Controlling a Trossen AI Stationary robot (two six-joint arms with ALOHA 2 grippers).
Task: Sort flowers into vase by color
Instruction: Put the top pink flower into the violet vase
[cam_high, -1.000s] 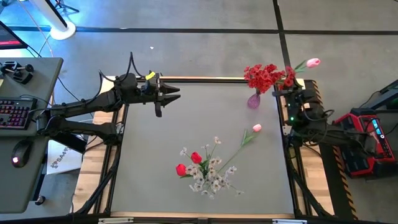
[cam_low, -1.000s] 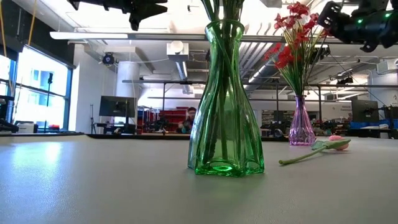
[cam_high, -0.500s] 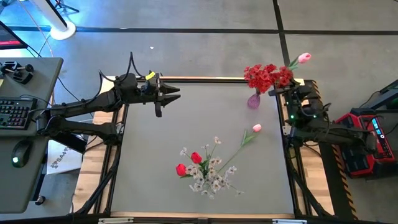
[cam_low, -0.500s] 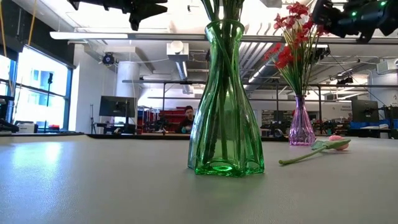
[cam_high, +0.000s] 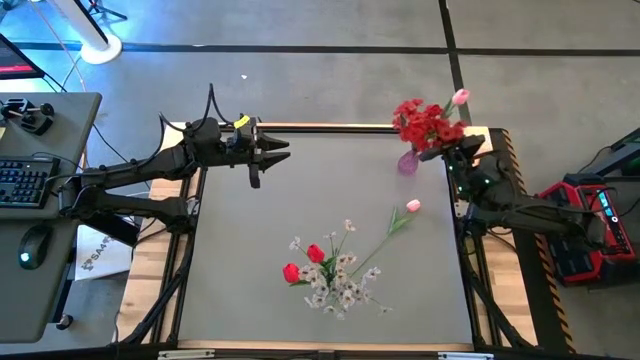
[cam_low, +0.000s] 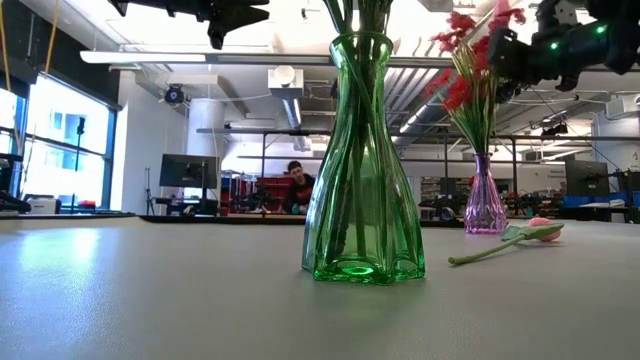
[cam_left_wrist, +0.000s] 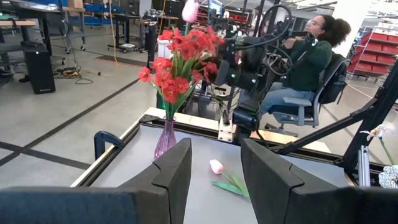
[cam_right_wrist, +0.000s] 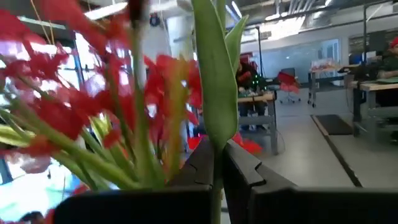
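The pink tulip (cam_high: 460, 97) is being carried leftward across the upper right of the high view: a second ago its bloom hung well out past the table's right corner, and now it sits just beside the red blossom cluster (cam_high: 424, 122) standing in the purple vase (cam_high: 407, 162). The right gripper (cam_high: 458, 152) is clenched on the tulip's green stem; in the right wrist view that stem (cam_right_wrist: 214, 93) is seen pinched upright between the dark fingers, with red blossoms crowding the left of the frame. In the low view the same gripper (cam_low: 520, 55) has slid from the far upper right toward the red spray, which has been nudged and leans slightly.

What this is judged to mean: a pink flower is being brought to a vase that already holds red, so either the colours are being mixed or the stem is only being swung past on its way elsewhere; which, cannot be told.

The left gripper (cam_high: 282, 151) is parked in the upper left of the table, unchanged, its fingers partly apart and holding nothing, as the left wrist view shows. A second pink tulip (cam_high: 411, 206) is left lying on the table right of centre. The green vase (cam_low: 362, 160) at lower centre holds red tulips (cam_high: 303, 262) and white sprays (cam_high: 340, 280).
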